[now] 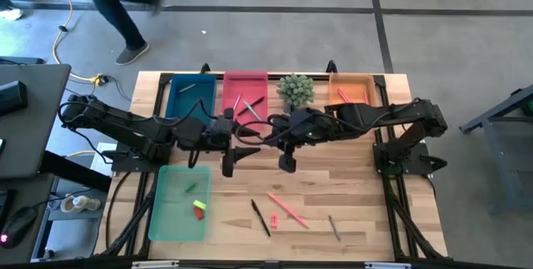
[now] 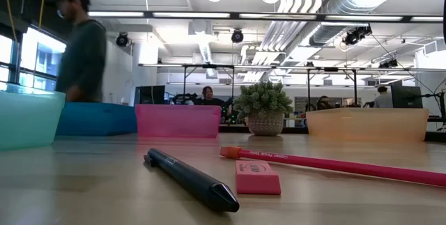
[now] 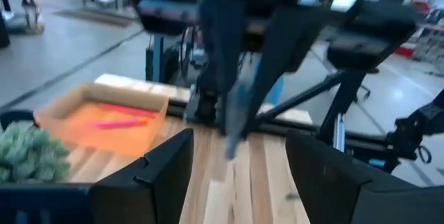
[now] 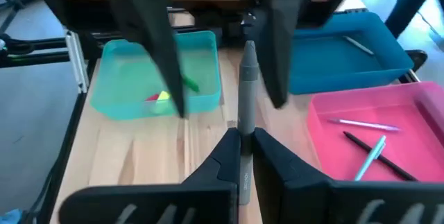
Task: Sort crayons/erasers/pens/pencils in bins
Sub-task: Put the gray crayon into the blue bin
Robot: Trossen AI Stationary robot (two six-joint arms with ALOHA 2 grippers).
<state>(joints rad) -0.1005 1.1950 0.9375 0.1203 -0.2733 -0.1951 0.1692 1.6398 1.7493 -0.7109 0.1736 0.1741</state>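
Note:
My right gripper hangs over the table's middle, shut on a grey pen. My left gripper hangs beside it, open and empty, facing the right gripper. The teal-blue bin, pink bin and orange bin stand along the far edge. The pale-green bin at the near left holds a green eraser and yellow and red ones. A pink eraser lies flat on the table. My right gripper pinches the grey pen's shaft between its two fingers. The pen runs along the fingers and sticks out past their tips toward my left gripper. It is lifted clear of the table.
A black pen, a pink pencil and a grey pen lie on the near half of the table. A small potted plant stands between the pink and orange bins. A person walks past beyond the far edge.

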